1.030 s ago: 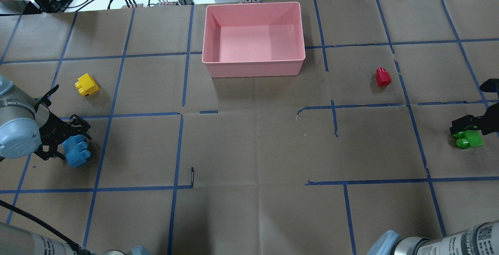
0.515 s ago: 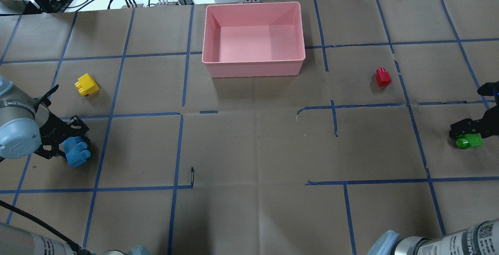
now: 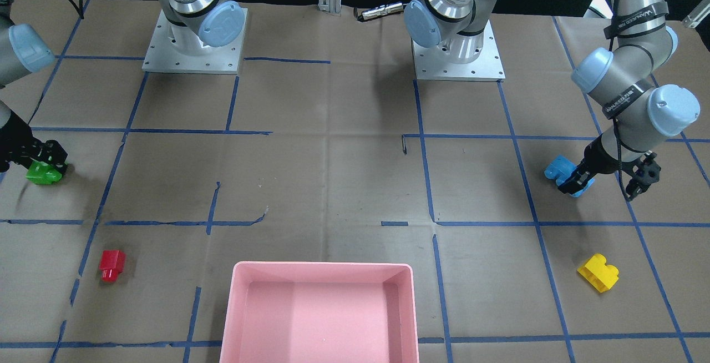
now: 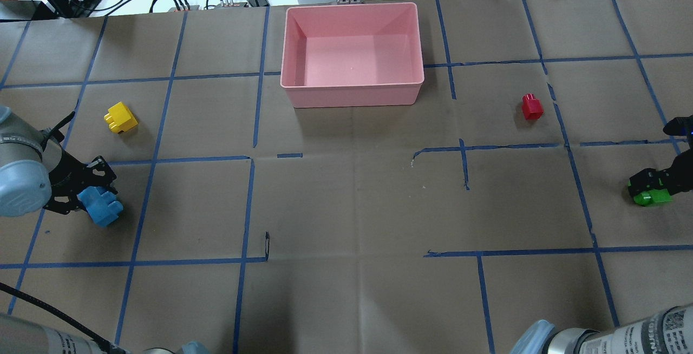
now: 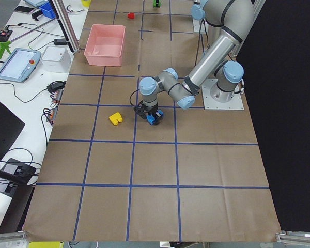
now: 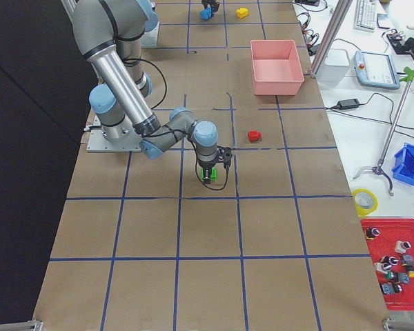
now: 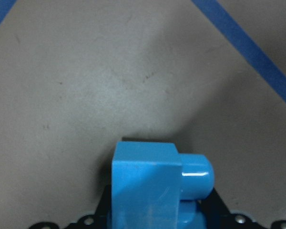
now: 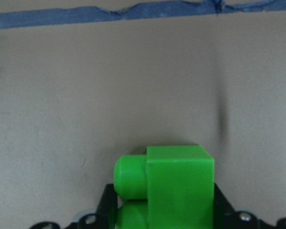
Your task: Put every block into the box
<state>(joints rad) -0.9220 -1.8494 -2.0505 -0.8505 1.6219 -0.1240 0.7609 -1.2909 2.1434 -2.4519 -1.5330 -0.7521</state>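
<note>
Both claws (image 4: 89, 198) (image 4: 648, 185) low, seemingly gripping blocks (image 4: 103, 210) (image 4: 653, 198)

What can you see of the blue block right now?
The blue block is a glossy light-blue plastic toy brick with rounded studs that point sideways rather than up. It sits between the fingers of the left hand, which looks shut on it, on the robot's left side of the table, nearer the robot than the yellow block. Whether it touches the table is unclear.
</note>
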